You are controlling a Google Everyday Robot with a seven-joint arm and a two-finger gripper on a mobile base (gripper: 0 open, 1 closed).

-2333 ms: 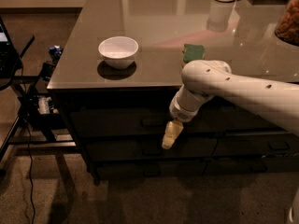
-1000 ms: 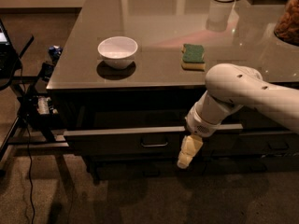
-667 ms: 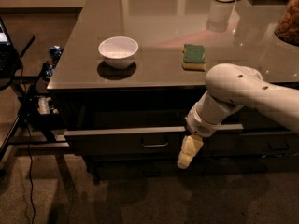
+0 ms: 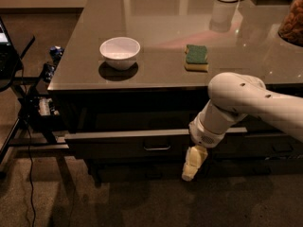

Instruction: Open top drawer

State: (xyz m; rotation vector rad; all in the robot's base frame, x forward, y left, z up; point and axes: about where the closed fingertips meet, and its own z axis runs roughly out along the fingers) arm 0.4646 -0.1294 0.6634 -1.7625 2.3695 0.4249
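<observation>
Top drawer (image 4: 118, 144) stands pulled out beneath the desk (image 4: 156, 74), pincer (image 4: 193, 164) hanging low just right of the handle (image 4: 157, 148), open or closed I cannot tell.

The smooth white robot arm (image 4: 265, 103) is reaching in from the right edge of the view, crossing in front of the wide dark top drawer (image 4: 118, 145). Its rounded elbow (image 4: 234, 92) is bulging above the drawer's right part. From there the forearm is slanting down and to the left into a thick white wrist (image 4: 207, 130), which is overlapping the drawer front. The pale cream gripper (image 4: 193, 163) is hanging from the wrist, pointing down and slightly left, just right of the drawer's middle and reaching below its lower edge.
</observation>
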